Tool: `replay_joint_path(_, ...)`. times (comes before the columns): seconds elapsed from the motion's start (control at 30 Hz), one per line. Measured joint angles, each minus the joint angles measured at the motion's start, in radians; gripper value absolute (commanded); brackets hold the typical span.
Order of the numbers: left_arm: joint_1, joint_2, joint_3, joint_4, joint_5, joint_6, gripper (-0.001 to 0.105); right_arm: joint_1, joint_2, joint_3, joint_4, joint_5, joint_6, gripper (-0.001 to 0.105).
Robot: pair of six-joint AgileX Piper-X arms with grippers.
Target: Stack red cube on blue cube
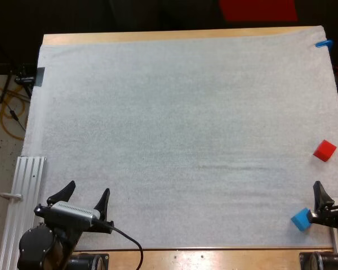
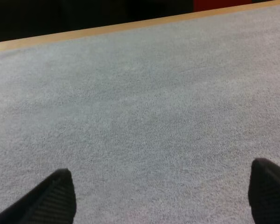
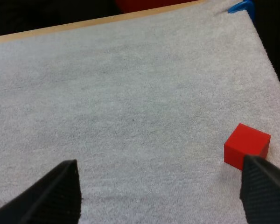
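**mk_bench:** So which step was it on at that moment? Anything grabbed yet?

**piper_fan:** Nope, I'd say it was right at the start, before any pickup. The red cube (image 1: 324,150) sat on the white mat (image 1: 174,140) at the far-right side, close to the mat's right edge. The blue cube (image 1: 300,219) was nearer, by the near-right corner, just beside the right arm. The two cubes were apart, nothing stacked.

**mk_bench:** And the fingers?

**piper_fan:** The right gripper (image 3: 161,196) had its fingers spread wide with nothing between them. From its wrist cam the red cube sat just beyond its right-hand finger, not lined up with the gap. The left gripper (image 1: 79,199) was parked at the near-left corner of the mat, fingers also apart and empty, well away from both cubes.

**mk_bench:** Next move?

**piper_fan:** My guess: the right arm needed to go forward and a bit right so the fingers straddled the red cube, then drop and close. After that, carry it back to the blue one. That's tight, since the blue cube sat so close to the arm.

**mk_bench:** Any labels or brands?

**piper_fan:** None I could read, not on the cubes, mat or wooden counter (image 1: 174,36).
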Motion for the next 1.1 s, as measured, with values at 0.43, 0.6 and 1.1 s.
replay_joint_path(0.43,-0.037,0.000,-0.002,-0.005,0.060,0.003,0.073,0.000,0.000,-0.018,0.000,0.027,0.005,0.069)
replay_joint_path(0.6,-0.134,0.013,-0.068,-0.004,0.120,0.010,0.073,0.000,0.039,-0.116,0.009,0.102,0.020,0.069)
replay_joint_path(1.1,-0.652,0.448,-0.343,-0.007,0.161,0.140,0.073,0.000,0.382,-0.433,0.092,0.316,0.121,0.069)
